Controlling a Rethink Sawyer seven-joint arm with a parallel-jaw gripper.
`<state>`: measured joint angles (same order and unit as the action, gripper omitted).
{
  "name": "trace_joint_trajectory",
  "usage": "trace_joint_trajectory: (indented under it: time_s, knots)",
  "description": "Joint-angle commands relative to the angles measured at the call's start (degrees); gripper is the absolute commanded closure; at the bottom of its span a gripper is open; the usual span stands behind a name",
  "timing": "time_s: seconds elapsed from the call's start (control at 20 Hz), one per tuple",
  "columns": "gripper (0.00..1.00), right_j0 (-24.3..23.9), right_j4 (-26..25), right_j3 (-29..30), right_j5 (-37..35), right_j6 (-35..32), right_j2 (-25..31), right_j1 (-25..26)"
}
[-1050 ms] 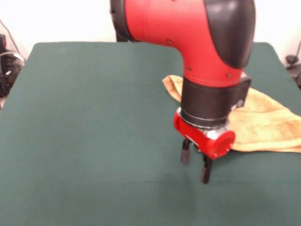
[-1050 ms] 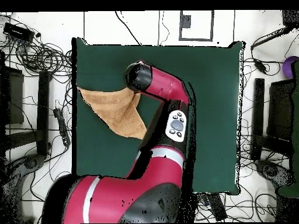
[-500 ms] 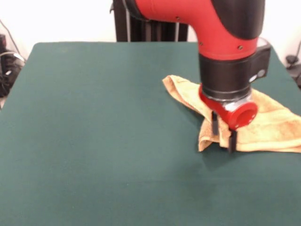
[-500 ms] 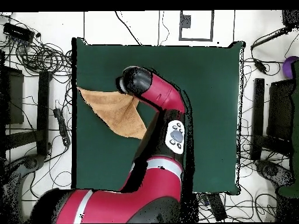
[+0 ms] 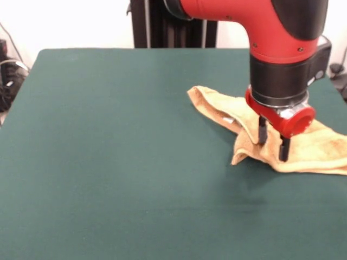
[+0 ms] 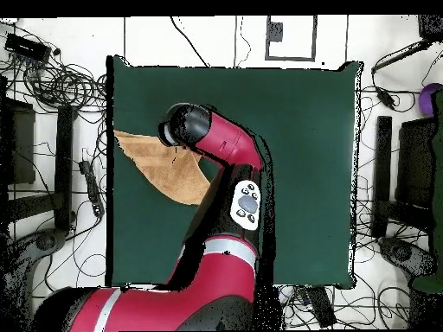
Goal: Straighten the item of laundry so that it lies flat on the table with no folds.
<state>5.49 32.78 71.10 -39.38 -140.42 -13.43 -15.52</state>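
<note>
Covering table (image 5: 108,162), green felt; folded towel (image 5: 320,149) near edge.

**Two cameras, one table**

The front view looks low across the green table (image 5: 108,162) toward the arm, fairly close, its near edge cropped. The overhead view looks straight down from higher up, taking in the whole table (image 6: 303,173) and surrounding floor. Both share the towel (image 5: 320,151) (image 6: 164,169).

Nothing readable anywhere, honestly. The small tag (image 5: 228,119) on the towel (image 5: 303,149) is too tiny to make out any print. The button pad (image 6: 246,204) on the arm shows no legible marks either.
</note>
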Motion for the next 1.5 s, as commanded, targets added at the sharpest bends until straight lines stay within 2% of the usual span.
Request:
trace_joint_trajectory:
  time_s: [0.05, 0.35, 0.75, 1.05, 1.5]
  knots:
    - [0.0, -0.1, -5.7, 5.3, -5.6, -4.0, 1.9, 4.9]
    - [0.0, -0.5, -7.7, 5.1, -6.9, -5.7, 2.4, 3.2]
    - [0.0, -1.2, -5.0, 7.7, -1.7, -8.8, 6.2, 3.5]
    - [0.0, -0.4, -5.4, 6.3, -1.2, -10.5, 4.4, 4.1]
    - [0.0, -0.7, -7.7, 7.5, -4.0, -9.2, 1.7, 1.2]
